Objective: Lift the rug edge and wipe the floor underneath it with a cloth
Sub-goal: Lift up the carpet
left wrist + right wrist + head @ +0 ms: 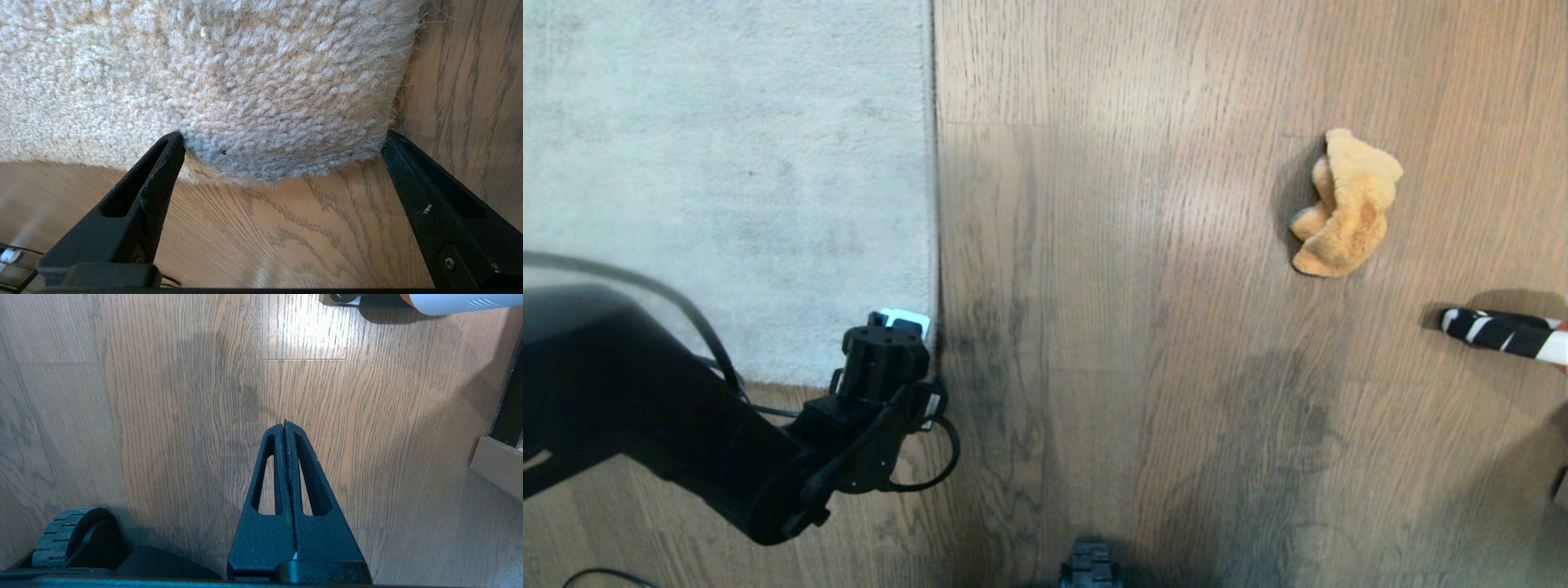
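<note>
— Brown wood-grain floor (1143, 343) is filling most of the head view, isn't it? Where is the rug lying?

— On the robot's left. The pale grey rug (727, 163) is taking up the upper left of that view, flat on the planks, its long edge running straight away from the robot.

— And the left gripper (282, 139)?

— It is sitting low at the rug's near rounded corner. In the left wrist view its jaws are standing wide, one finger (163, 163) pressing into the pile at the rug's border and the other finger (412, 163) resting just beside the corner on bare wood. The corner is lying between them, not being pinched.

— Is the cloth anywhere near?

— No. The orange-tan cloth (1347, 208) is lying crumpled on the floor well over on the right side, well apart from the rug and from both arms.

— What is the right gripper (284, 424) doing?

— It is hanging over bare planks with its jaws pressed fully together, holding nothing. A black wheel (69, 535) of the base is showing beside it.

— Anything else?

— A black-and-white striped object (1503, 333) is poking in at the right edge, nearer the robot than the cloth.
</note>
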